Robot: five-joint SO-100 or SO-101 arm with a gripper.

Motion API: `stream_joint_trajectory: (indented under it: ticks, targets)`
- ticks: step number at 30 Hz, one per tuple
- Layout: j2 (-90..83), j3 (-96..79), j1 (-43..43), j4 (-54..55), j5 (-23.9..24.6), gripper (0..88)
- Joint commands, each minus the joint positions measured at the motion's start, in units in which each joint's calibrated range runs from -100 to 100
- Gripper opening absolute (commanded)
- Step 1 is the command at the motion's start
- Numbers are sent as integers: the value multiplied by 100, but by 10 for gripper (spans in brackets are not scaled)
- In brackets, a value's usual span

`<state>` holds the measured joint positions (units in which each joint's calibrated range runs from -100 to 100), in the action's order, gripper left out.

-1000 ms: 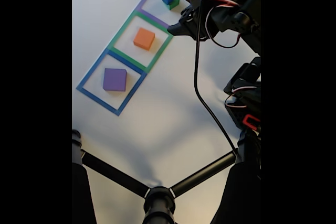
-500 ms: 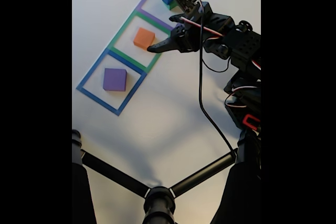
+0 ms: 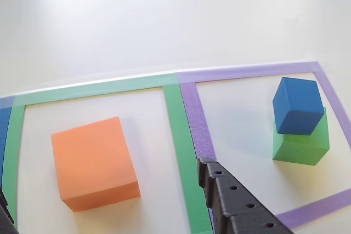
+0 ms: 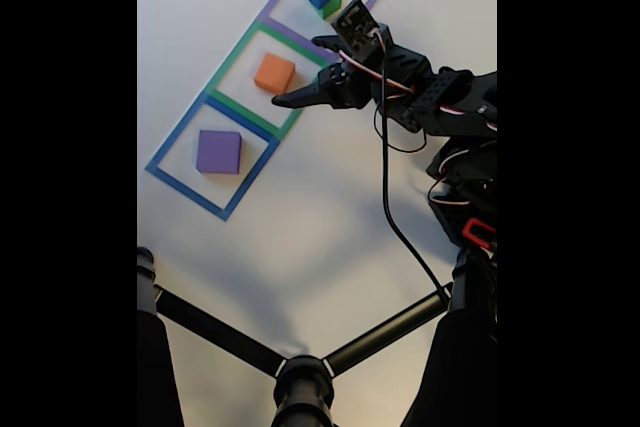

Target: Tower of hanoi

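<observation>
Blue cube [image 3: 298, 105] hides most of the green cube's [image 3: 302, 144] top, seemingly.

White table [image 4: 300, 237] with three taped squares in a row

The orange cube [image 4: 274, 73] sits in the green square [image 4: 231, 56]; beside it lie a purple cube [image 4: 218, 151] and, seemingly, a blue-topped green cube [image 3: 300, 142].

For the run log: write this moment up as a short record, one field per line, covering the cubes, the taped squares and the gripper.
purple-taped square: small blue cube stacked on a green cube, turned a little askew
green-taped square: one orange foam cube, alone
blue-taped square: one purple cube, alone
surface: white tabletop
gripper: black two-finger gripper, open and empty, above the green square's edge beside the orange cube
contact: gripper touches no cube
cable: black cable hanging from the arm
</observation>
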<state>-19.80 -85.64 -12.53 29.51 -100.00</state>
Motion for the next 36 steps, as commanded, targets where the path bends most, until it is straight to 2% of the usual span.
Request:
stream_joint_trajectory:
  ticks: [1, 13, 36]
  targets:
    - [682, 272, 45, 882, 0, 447]
    - [2164, 781, 273, 2080, 0, 434]
    - [3406, 1217, 357, 2873, 0, 402]
